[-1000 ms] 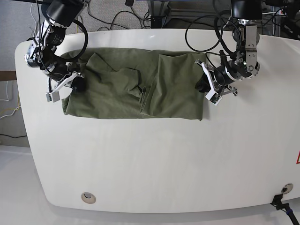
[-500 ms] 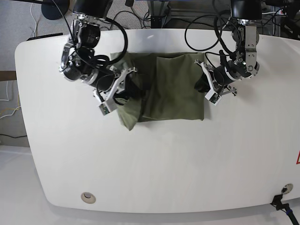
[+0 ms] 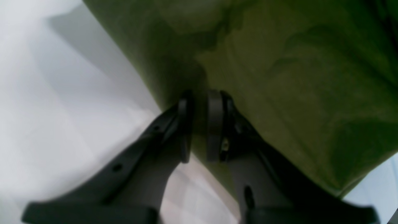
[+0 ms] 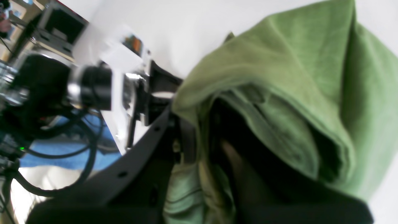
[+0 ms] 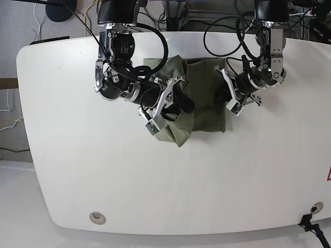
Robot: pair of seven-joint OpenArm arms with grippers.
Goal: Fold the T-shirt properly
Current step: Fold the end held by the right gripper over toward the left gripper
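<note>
The olive-green T-shirt point(image 5: 206, 98) lies bunched at the back middle of the white table point(image 5: 155, 175). My right gripper point(image 5: 173, 106), on the base view's left, is shut on the shirt's left part and holds it lifted over the rest. In the right wrist view the cloth point(image 4: 279, 93) drapes over that gripper point(image 4: 202, 146) and hides one finger. My left gripper point(image 5: 224, 94) is shut and empty over the shirt's right edge, above the table. The left wrist view shows its gripper point(image 3: 199, 105) over the shirt's edge point(image 3: 279, 77).
Cables point(image 5: 222, 31) hang behind the table's far edge. A round grommet point(image 5: 96, 217) sits near the front left. A black connector point(image 5: 310, 223) and a red sticker point(image 5: 328, 174) are at the right edge. The left arm's body point(image 4: 93, 90) shows in the right wrist view.
My right gripper has carried the shirt's left part rightward across the table, over the rest and toward the left gripper. The left gripper has stayed in place over the right edge.
</note>
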